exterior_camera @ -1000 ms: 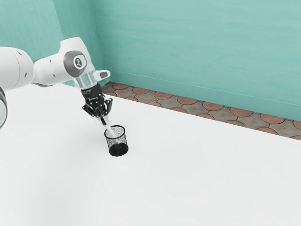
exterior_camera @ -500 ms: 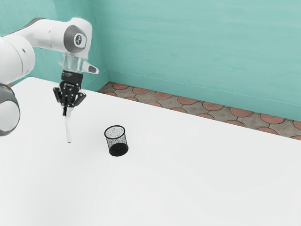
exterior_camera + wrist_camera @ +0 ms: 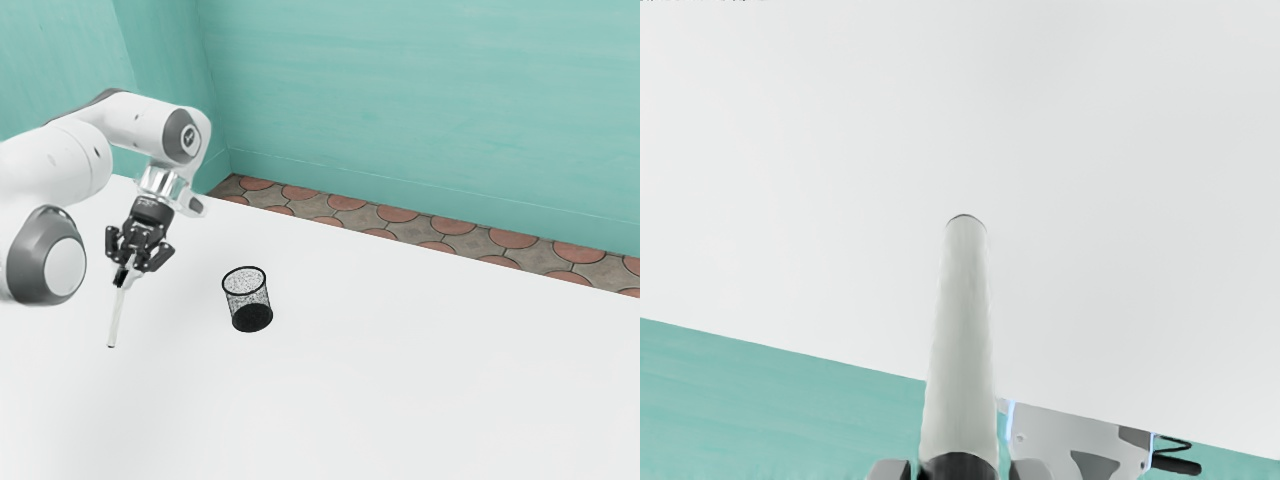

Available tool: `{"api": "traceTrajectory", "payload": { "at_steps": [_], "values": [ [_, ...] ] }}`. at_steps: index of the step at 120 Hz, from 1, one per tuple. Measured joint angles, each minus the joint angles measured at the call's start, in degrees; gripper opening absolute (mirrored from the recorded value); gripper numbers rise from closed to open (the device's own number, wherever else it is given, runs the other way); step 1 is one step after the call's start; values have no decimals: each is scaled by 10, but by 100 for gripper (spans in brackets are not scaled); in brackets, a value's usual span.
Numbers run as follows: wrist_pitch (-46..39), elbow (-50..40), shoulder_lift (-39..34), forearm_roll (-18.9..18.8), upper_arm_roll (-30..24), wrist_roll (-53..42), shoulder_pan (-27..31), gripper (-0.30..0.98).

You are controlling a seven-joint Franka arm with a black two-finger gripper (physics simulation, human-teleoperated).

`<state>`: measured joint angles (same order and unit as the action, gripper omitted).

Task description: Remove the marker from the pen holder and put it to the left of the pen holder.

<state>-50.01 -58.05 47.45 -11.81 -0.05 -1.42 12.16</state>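
As black two-fingered jaws pinch a slender white marker (tilted), a cylindrical black mesh pen holder stands nearby.

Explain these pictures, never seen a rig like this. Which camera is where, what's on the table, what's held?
It's a simulated robot: one white arm with a black two-finger claw. The exterior view comes from a camera at the arm's side; the wrist view comes from one on its hand, looking along the marker. On the white table stands a mesh pen holder. The claw grips the marker by its upper end, slanted; whether the lower end touches the table, I can't tell.
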Motion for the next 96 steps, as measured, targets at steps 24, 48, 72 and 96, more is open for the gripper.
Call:
{"api": "traceTrajectory", "payload": {
  "at_steps": [24, 48, 72, 96],
  "values": [
    [-54, 11, 0, 35, -5, 4, 14, 43],
    [-179, -31, -109, 87, -66, 7, 13, 58],
    [-321, -220, -312, 90, -93, 11, -12, 65],
    [-378, -270, -391, 114, -26, 11, -79, 67]
  ]
}}
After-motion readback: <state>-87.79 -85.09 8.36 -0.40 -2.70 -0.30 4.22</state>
